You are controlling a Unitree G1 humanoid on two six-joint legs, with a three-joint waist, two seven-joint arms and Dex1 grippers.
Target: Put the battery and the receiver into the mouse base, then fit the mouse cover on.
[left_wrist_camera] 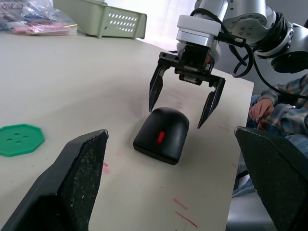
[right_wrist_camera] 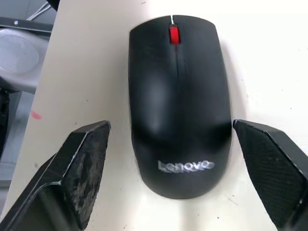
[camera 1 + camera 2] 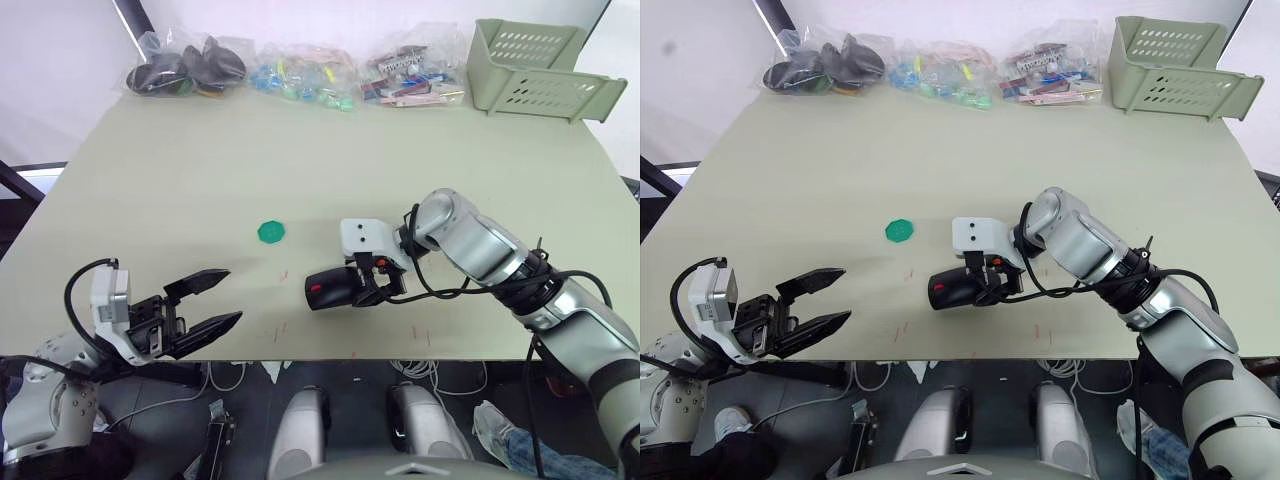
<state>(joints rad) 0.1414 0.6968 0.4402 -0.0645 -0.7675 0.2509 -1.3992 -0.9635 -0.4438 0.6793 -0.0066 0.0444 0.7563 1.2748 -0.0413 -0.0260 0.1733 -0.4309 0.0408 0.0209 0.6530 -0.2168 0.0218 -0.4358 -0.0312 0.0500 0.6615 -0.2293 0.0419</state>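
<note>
Right gripper (image 3: 372, 285) reaching in from the right edge, fingers spread, straddling the rear of the mouse cover (image 2: 179, 103), not touching. Cover seated on the mouse base at lower centre. Left gripper (image 3: 210, 300) spread at lower left, well apart.

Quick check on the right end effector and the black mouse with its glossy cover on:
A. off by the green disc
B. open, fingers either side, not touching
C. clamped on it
B: the right end effector is open, its fingers flanking the black mouse with gaps showing.
</note>
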